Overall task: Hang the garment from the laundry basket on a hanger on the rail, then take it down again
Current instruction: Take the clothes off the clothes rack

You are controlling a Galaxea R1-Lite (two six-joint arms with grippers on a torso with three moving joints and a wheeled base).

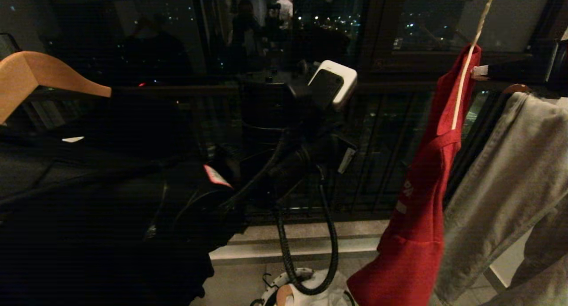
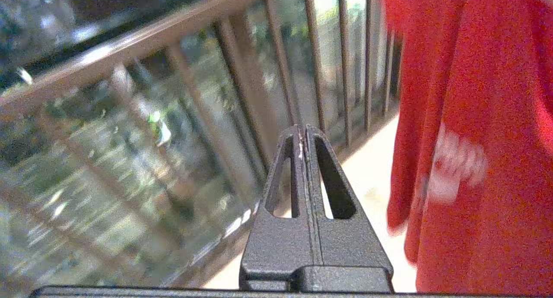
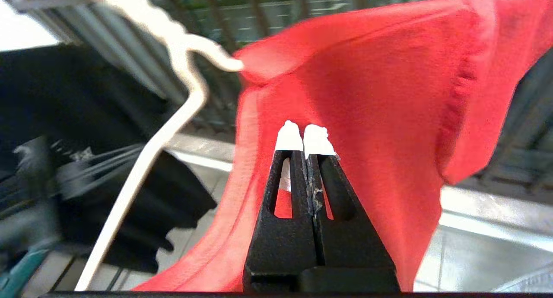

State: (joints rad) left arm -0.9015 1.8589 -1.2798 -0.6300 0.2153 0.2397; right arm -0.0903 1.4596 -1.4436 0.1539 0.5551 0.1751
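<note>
Head view, for your record: the garment [image 1: 421, 199], a red short-sleeved T-shirt, hangs in a long, narrow drape at the right of the scene, beside a grey cloth [image 1: 506, 195] on its far right. You can see white lettering [image 1: 407, 190] partway down its front edge, read side-on and not legible. A white wire of the hanger [image 1: 463, 82] runs down along its upper part, and the top of the shirt bunches where that wire meets it. Low in the frame, the laundry basket [image 1: 270, 292] shows only part of its rim, with white cloth inside.

The left gripper [image 2: 302, 131] has its fingers pressed together on nothing, next to the shirt but apart from it, with a railing [image 2: 242, 73] behind. The right gripper [image 3: 304, 136] also has its white-tipped fingers pressed together; you cannot tell whether any red fabric is caught between them, though the shirt lies directly behind the tips.

At the left of the head view, a wooden hanger [image 1: 40, 73] carries a black garment [image 1: 97, 217].
</note>
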